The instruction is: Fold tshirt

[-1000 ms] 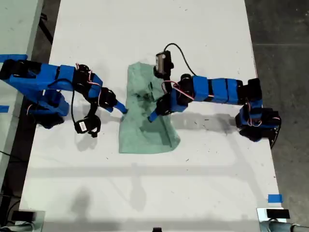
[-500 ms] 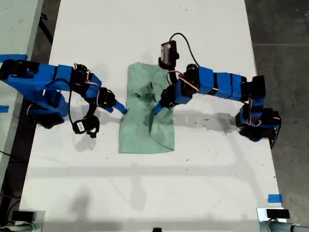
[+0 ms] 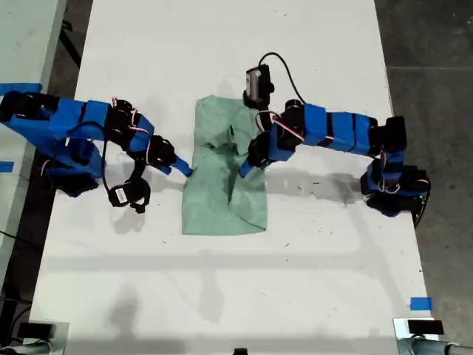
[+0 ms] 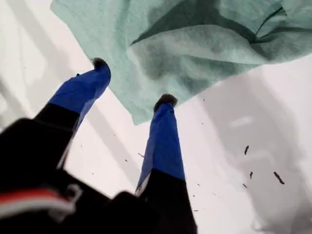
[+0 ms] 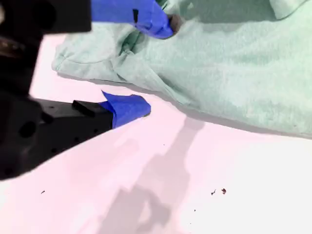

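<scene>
Mint-green tshirt [image 3: 224,176] lies crumpled between both arms.

Tshirt [image 3: 222,177] lies mid-table [image 3: 310,259], partly folded. One arm reaches in from the exterior view's left, tip just beside the cloth edge; the other from the exterior view's right, tip over the cloth (which is first or second: cannot tell).
</scene>
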Robot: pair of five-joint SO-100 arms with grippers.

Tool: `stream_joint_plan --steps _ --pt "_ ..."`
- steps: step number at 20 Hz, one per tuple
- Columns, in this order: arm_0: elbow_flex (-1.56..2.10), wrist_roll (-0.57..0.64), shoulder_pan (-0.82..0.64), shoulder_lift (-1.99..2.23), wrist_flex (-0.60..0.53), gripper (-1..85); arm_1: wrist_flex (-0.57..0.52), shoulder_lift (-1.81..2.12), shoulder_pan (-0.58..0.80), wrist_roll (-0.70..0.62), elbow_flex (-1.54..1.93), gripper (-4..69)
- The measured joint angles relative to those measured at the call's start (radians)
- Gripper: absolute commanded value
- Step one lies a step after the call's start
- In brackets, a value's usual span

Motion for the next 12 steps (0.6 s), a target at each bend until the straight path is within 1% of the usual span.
stream_joint_plan --steps 4,10,12 --pt "-0.002 -0.006 0.012 -0.069 -0.011 23.4 0.011 0.014 0.000 0.000 0.000 22.0" --pt "-0.035 -0.006 0.029 -0.252 -0.133 23.1 0.025 0.063 0.000 0.000 0.000 21.8" --pt "-0.037 -0.006 0.034 -0.327 -0.179 21.4 0.028 0.063 0.000 0.000 0.000 21.8"
